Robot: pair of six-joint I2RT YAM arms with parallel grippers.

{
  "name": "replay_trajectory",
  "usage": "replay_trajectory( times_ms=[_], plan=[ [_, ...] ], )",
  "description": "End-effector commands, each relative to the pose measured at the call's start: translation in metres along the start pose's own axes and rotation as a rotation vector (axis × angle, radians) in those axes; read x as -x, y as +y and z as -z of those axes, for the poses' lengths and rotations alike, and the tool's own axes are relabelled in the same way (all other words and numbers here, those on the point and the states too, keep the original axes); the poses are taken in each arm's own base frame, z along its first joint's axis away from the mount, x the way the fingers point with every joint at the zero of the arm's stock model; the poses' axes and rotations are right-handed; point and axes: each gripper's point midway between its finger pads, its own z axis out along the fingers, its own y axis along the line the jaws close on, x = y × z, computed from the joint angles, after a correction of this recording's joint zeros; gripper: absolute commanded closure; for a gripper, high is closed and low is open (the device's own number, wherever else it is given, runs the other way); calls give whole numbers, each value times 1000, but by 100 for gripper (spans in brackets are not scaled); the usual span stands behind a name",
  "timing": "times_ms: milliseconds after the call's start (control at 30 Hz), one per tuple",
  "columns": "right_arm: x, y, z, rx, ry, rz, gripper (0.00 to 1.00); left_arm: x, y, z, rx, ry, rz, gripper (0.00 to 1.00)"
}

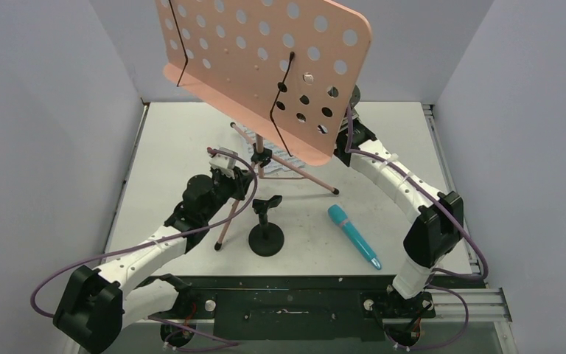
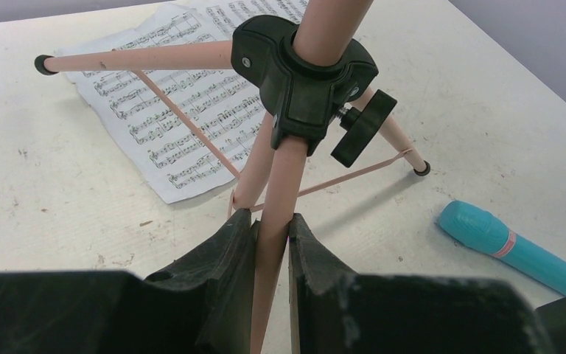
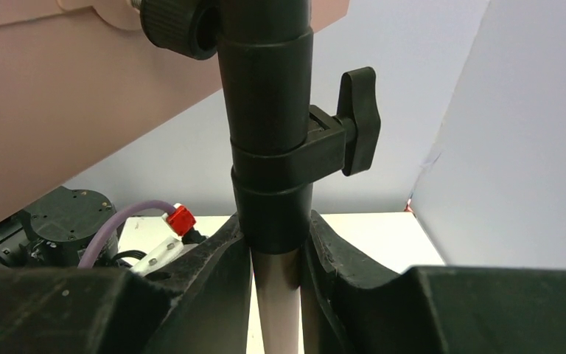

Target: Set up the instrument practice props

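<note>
The pink perforated music stand [image 1: 265,66] stands upright on its tripod in the middle of the table. My left gripper [image 2: 269,221] is shut on the tripod's near leg [image 1: 228,210], just below the black hub [image 2: 302,81]. My right gripper [image 3: 274,228] is opening around the upper pole at its black clamp collar [image 3: 269,169], under the desk. A sheet-music page [image 2: 184,110] lies flat beneath the tripod. The teal microphone [image 1: 354,236] lies on the table to the front right. The black round-based mic stand [image 1: 266,225] stands upright beside the held leg.
Grey walls [image 1: 44,110] enclose the white table [image 1: 177,140] on the left, back and right. A metal rail [image 1: 486,299] runs along the near edge by the arm bases. The stand's desk overhangs the back half of the table.
</note>
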Motion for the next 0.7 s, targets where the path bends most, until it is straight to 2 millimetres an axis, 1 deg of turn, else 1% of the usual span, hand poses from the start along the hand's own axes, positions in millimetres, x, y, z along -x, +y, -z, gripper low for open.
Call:
replay_trajectory(
  times_ms=[0, 67, 133, 267, 367, 467, 500, 600, 667],
  plan=[
    [32, 22, -5, 63, -69, -26, 74, 56, 28, -5, 123, -212, 68, 100],
    [31, 21, -7, 60, -73, -39, 64, 55, 30, -6, 123, -210, 68, 100],
    [30, 21, -7, 63, -75, -46, 59, 54, 32, -7, 126, -212, 70, 100],
    [27, 19, -7, 55, -69, -60, 42, 51, 35, -9, 128, -210, 72, 100],
    [20, 15, -5, 30, -43, -76, 19, 49, 37, -10, 131, -209, 77, 100],
    [11, 12, -1, 7, 3, -67, 11, 49, 40, -11, 137, -211, 83, 100],
    [5, 10, 2, -10, 31, -76, 9, 49, 40, -11, 138, -214, 85, 100],
    [-5, 3, 12, -67, 86, -69, 1, 49, 42, -13, 143, -216, 90, 100],
    [-9, -2, 21, -111, 108, -62, 6, 50, 44, -14, 149, -219, 93, 100]
  ],
)
